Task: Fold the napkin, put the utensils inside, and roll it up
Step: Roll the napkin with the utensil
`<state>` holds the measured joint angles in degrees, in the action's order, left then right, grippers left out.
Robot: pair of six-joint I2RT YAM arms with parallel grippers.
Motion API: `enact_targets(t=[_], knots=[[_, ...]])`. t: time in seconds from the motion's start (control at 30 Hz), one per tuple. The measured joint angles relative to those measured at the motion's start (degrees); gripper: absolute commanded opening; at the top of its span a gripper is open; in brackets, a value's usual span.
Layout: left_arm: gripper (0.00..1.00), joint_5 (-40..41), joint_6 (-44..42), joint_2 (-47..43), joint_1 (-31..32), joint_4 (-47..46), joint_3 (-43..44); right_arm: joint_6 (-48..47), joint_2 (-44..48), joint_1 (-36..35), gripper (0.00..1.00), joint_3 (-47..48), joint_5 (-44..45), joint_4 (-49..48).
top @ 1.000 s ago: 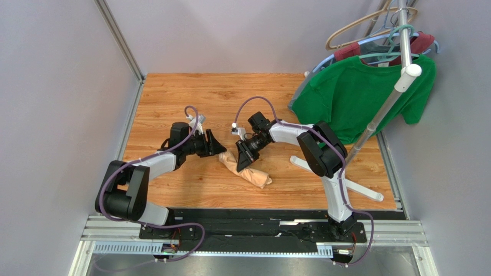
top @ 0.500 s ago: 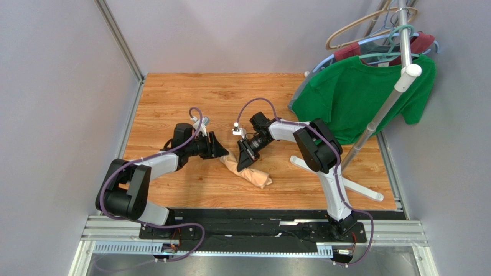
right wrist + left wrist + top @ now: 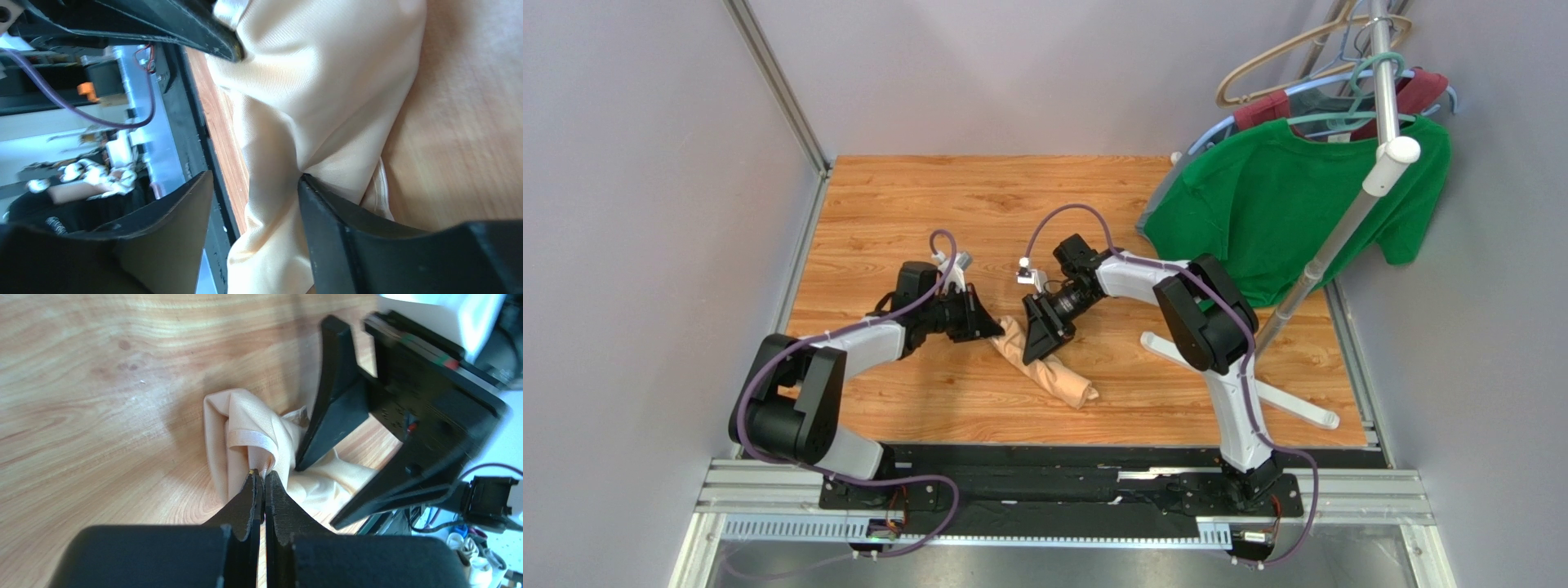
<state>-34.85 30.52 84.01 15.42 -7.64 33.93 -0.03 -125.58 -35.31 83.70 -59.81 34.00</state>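
Note:
The napkin point(image 3: 1051, 368), a peach-tan cloth, lies as a crumpled roll on the wooden table between both arms. My left gripper point(image 3: 993, 328) is at its left end. In the left wrist view its tips point(image 3: 264, 473) are shut on a folded hem of the napkin point(image 3: 242, 432). My right gripper point(image 3: 1038, 346) stands over the roll's far part. In the right wrist view it point(image 3: 255, 187) is open and straddles the napkin point(image 3: 319, 92), with one finger point(image 3: 325, 214) touching the cloth. The utensils are hidden.
A clothes rack stands at the right with a green T-shirt point(image 3: 1284, 208) and hangers. Its white legs point(image 3: 1247, 380) lie across the table's right side. Grey walls close in the left and back. A black rail point(image 3: 1075, 472) runs along the near edge.
My left gripper slid right to the napkin's end and shut on it. My right gripper opened and let go of the roll, which shifted slightly toward the near edge.

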Motion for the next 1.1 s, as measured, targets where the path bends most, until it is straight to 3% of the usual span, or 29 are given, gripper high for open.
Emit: enact_targets(t=[0.2, 0.33, 0.57, 0.7, 0.9, 1.1], knots=[[0.0, 2.5, 0.2, 0.2, 0.0, 6.7, 4.8, 1.2, 7.0, -0.1, 0.68, -1.8, 9.6, -0.8], [0.0, 2.9, 0.5, 1.2, 0.1, 8.7, 6.4, 1.0, 13.9, -2.0, 0.7, -3.3, 21.0, -0.9], [0.0, 3.5, 1.3, 3.4, 0.1, 10.0, 7.1, -2.1, 24.9, -16.9, 0.74, -8.0, 48.1, -4.7], [0.0, 3.5, 1.7, 4.1, 0.1, 10.0, 7.1, -3.1, 25.1, -25.2, 0.74, -11.1, 61.2, -7.7], [0.0, 3.4, 1.8, 4.2, 0.1, 10.0, 7.1, -3.5, 23.8, -27.6, 0.73, -16.7, 73.7, -11.0], [0.0, 3.4, 1.8, 4.3, 0.1, 10.0, 7.2, -4.2, 21.6, -28.1, 0.71, -19.5, 77.1, -14.1]])
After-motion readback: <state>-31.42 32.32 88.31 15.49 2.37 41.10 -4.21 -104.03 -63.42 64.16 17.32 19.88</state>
